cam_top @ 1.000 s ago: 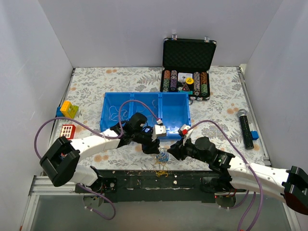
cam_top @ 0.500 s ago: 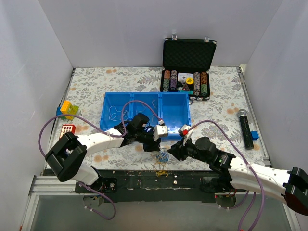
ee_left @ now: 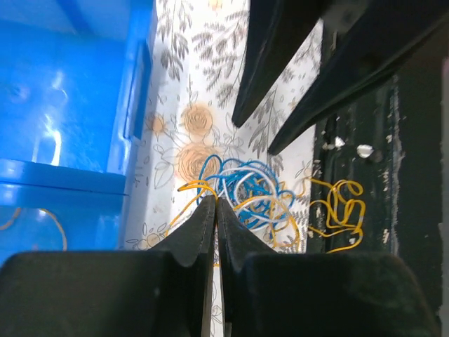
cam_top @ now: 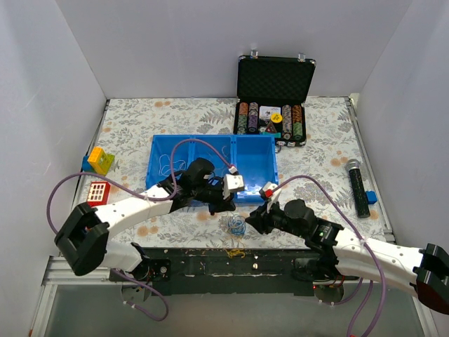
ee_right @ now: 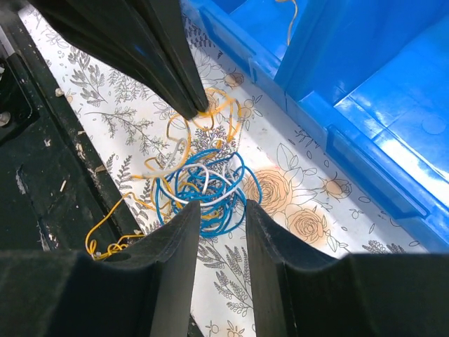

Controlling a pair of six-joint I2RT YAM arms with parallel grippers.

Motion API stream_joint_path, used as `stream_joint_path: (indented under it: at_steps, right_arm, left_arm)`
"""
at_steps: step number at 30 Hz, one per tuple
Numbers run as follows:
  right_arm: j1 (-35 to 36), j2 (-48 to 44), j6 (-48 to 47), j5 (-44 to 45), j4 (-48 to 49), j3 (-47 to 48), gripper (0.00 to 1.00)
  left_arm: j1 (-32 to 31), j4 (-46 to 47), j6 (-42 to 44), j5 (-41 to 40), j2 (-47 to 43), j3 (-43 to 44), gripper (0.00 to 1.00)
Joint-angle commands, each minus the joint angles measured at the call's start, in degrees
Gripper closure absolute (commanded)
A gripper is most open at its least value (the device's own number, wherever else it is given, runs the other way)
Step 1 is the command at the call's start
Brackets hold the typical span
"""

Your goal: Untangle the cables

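The cables are a small knotted ball (cam_top: 237, 225) of blue, white and yellow wires on the floral cloth near the front edge. It also shows in the left wrist view (ee_left: 245, 193) and the right wrist view (ee_right: 203, 188). My left gripper (ee_left: 215, 201) is shut, with a yellow wire from the ball pinched at its tips; in the top view it (cam_top: 219, 205) is just up and left of the ball. My right gripper (ee_right: 217, 207) is open, its fingertips above and just short of the ball; in the top view it (cam_top: 251, 223) is right of the ball.
A separate yellow wire bundle (ee_left: 338, 210) lies on the black front rail (cam_top: 210, 261). The blue three-compartment tray (cam_top: 254, 144) stands just behind, with loose wires in its left compartments. Further off are a poker chip case (cam_top: 273, 77), a microphone (cam_top: 358, 186) and toy bricks (cam_top: 100, 160).
My left gripper has pulled back up and left from the ball toward the tray, drawing a yellow wire out. The right arm has barely moved.
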Motion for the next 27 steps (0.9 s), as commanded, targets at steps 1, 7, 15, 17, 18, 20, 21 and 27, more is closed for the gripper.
stream_joint_path:
  at_steps: [1,7,15,17,18,20,21,27]
  right_arm:
    - [0.1,0.0,-1.1,0.9,1.8,3.3,0.59]
    - [0.1,-2.2,-2.7,3.7,1.7,6.5,0.31]
    - [0.1,-2.5,-4.0,2.4,3.2,10.6,0.28]
    - [0.1,-2.8,-3.8,0.7,3.8,10.5,0.28]
    - [0.1,-2.7,-3.7,-0.2,4.1,10.5,0.28]
    - [0.1,-2.8,-3.6,-0.6,3.6,10.6,0.28]
    - [0.1,-2.8,-3.6,-0.5,3.4,10.6,0.28]
    - [0.1,0.2,-3.5,3.7,4.9,10.8,0.29]
  left_arm:
    - [-0.2,-3.1,-2.2,3.1,-7.7,4.6,1.00]
    - [-0.2,-7.4,-3.5,6.3,-11.7,9.8,1.00]
    - [-0.4,-8.9,-4.2,6.5,-13.6,11.7,1.00]
    - [-0.4,-9.1,-3.7,6.0,-14.2,11.7,1.00]
    - [-0.4,-9.1,-3.4,5.5,-14.6,11.9,1.00]
    - [-0.4,-9.1,-2.6,4.7,-14.7,12.0,1.00]
    - [-0.4,-9.1,-2.0,4.4,-15.0,12.6,1.00]
    - [-0.4,-9.4,-1.6,6.0,-15.3,16.6,1.00]
